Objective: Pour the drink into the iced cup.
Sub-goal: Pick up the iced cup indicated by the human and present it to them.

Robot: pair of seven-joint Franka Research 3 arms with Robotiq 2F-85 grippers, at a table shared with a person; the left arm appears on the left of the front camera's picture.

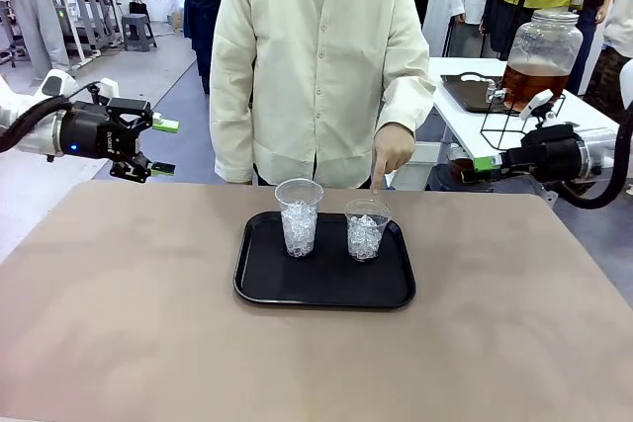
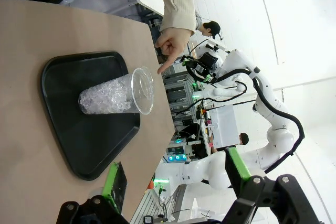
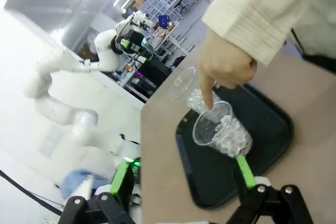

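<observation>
A matte brown table [image 1: 119, 323] is seen from the robot's side. A black plastic tray [image 1: 262, 289] with rounded corners and a raised rim is set at its middle. Two clear, thin-walled plastic cups are stood upright on the tray, both filled with ice: a left-hand cup [image 1: 299, 216] and, just beside it, a right-hand cup [image 1: 366, 229]. The rim of the right-hand cup is being pointed at from above by the person's hand [image 1: 393, 150], one finger extended from a cream sleeve, so this cup is judged to be the one to fill.

At the table's far corners the arms are held above the surface. The left gripper [image 1: 163, 147] is seen with its jaws wide apart and nothing between them. The right gripper [image 1: 483, 163] is likewise spread wide and empty, aimed towards the tray.

Farther off, on a white side table [image 1: 593, 116] behind the right arm, a large clear glass dispenser jar [image 1: 542, 51] with a lid is stood upright, its long axis vertical. The amber drink [image 1: 529, 81] is held in its lower part. The jar lies behind and outward of the right gripper's jaws, well apart from the tray, and the right arm is clearly the nearer to it.
</observation>
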